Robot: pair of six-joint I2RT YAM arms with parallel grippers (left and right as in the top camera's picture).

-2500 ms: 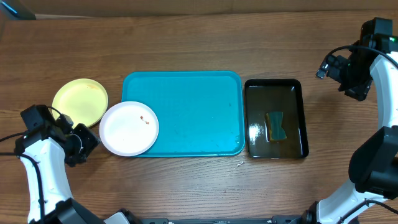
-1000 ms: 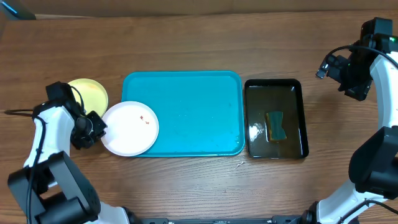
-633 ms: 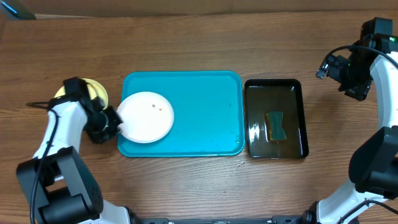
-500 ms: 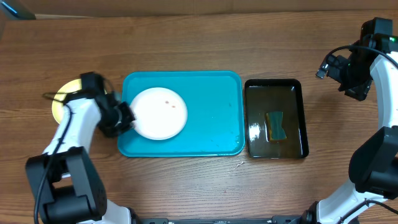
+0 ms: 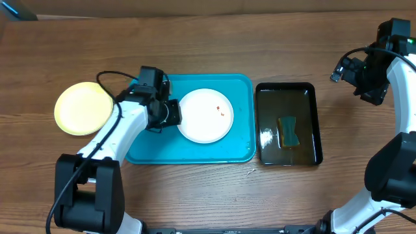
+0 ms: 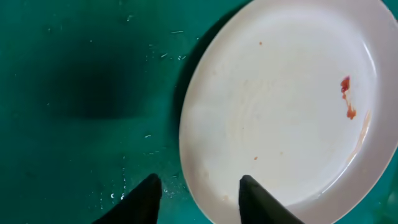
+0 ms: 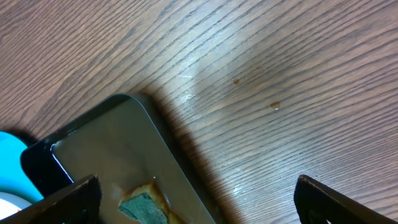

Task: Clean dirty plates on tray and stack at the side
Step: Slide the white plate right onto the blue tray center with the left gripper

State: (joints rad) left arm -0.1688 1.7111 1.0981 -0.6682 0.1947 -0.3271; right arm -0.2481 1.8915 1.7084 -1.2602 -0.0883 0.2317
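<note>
A white plate (image 5: 205, 116) with small red-brown smears (image 6: 348, 106) lies flat on the turquoise tray (image 5: 234, 143), a little right of its middle. My left gripper (image 5: 174, 114) is at the plate's left rim. In the left wrist view its fingers stand apart: one is over the white plate (image 6: 280, 112), the other over the wet tray (image 6: 74, 93), and the left gripper (image 6: 199, 179) is open across the rim. A pale yellow plate (image 5: 81, 108) rests on the table left of the tray. My right gripper (image 5: 344, 70) hangs open at the far right.
A glossy black tray (image 5: 286, 85) stands right of the turquoise one, with a green-and-yellow sponge (image 5: 288, 131) in it. The right wrist view shows the black tray's corner (image 7: 93, 149), the sponge (image 7: 143, 205) and bare wooden table (image 7: 280, 74) under the right gripper (image 7: 196, 186).
My left gripper has brought the white plate rightward from the tray's left edge onto the tray, and its jaws have parted. The yellow plate now shows fully. The right arm has not moved.
</note>
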